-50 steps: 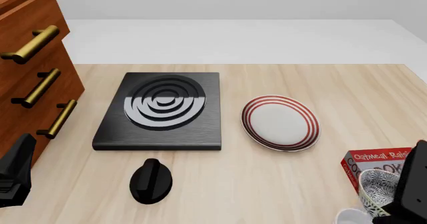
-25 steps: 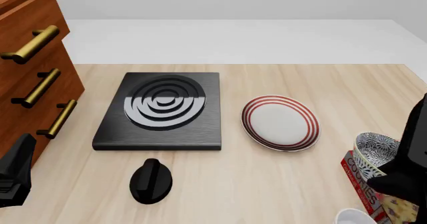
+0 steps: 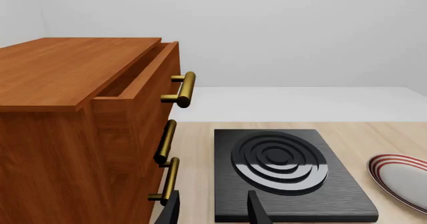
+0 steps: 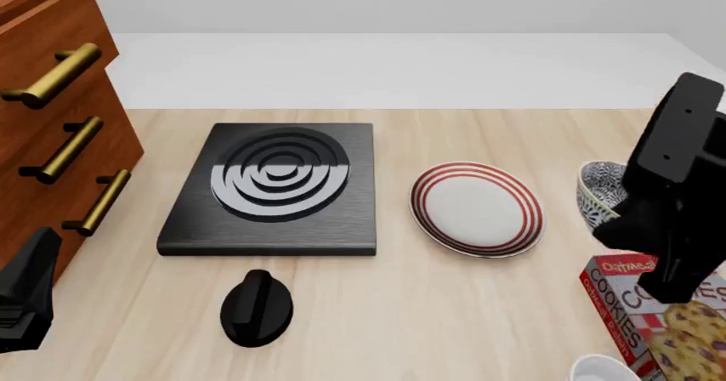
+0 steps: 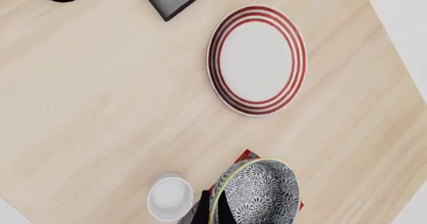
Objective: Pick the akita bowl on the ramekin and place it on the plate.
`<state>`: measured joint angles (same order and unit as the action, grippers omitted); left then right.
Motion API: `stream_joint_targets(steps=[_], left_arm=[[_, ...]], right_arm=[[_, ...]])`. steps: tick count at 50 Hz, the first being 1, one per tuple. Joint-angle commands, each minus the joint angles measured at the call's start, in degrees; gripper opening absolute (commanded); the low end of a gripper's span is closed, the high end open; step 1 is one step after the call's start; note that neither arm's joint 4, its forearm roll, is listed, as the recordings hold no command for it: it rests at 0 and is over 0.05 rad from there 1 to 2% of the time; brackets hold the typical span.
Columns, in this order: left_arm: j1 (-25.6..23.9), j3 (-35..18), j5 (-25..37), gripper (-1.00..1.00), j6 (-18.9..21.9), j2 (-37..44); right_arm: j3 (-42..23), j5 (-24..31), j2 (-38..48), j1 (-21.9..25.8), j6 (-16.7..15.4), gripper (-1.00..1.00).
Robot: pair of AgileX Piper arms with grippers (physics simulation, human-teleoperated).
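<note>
Lifted since a second ago, the speckled black-and-white akita bowl (image 4: 600, 190) hangs clamped in the right jaws, right of the red-ringed white plate (image 4: 477, 208), above the worktop (image 4: 431, 321); left jaws stand open.

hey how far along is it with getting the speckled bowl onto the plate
Done: the akita bowl is off the ramekin, which sits bare on the table. In hand: the right gripper holds the bowl in the air, to the right of the plate. Left: carry it over the plate, which has nothing on it, set it down and let go.
</note>
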<state>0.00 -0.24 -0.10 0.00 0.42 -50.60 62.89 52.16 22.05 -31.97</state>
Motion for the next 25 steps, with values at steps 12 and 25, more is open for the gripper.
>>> stream_joint_targets(steps=[12,25], left_arm=[[0.0,0.0,0.0,1.0,0.0,0.0],[0.0,0.0,0.0,1.0,0.0,0.0]], right_arm=[[-9.0,-4.8,11.9,-0.4,2.1,-1.0],[-15.0,-7.1,18.8,-0.7,3.2,-1.0]])
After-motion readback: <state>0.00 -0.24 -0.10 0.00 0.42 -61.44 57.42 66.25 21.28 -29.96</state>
